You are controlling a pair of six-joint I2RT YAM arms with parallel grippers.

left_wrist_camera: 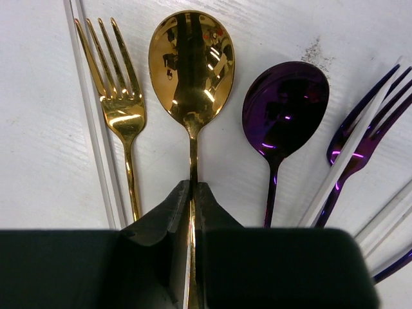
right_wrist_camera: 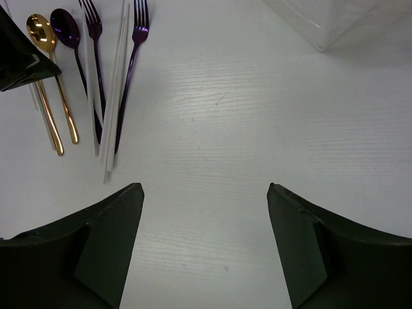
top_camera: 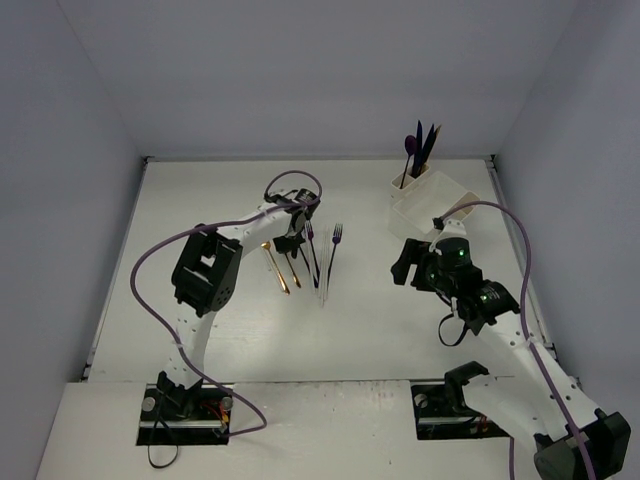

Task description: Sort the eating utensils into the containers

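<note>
My left gripper [left_wrist_camera: 192, 193] is shut on the handle of a gold spoon [left_wrist_camera: 191, 64] that lies on the table. Beside it lie a gold fork [left_wrist_camera: 116, 84], a purple spoon [left_wrist_camera: 285, 109], a purple fork [left_wrist_camera: 367, 129] and white plastic utensils [left_wrist_camera: 340, 168]. From above, this row of utensils [top_camera: 300, 262] sits mid-table under the left gripper [top_camera: 290, 240]. The containers [top_camera: 432, 208] stand at the back right; one cup holds upright purple utensils [top_camera: 420, 145]. My right gripper [right_wrist_camera: 205, 193] is open over bare table, right of the row.
A container's corner [right_wrist_camera: 328, 22] shows at the top right of the right wrist view. The left gripper's black body [right_wrist_camera: 19, 58] covers the row's left end there. Walls enclose the table on three sides.
</note>
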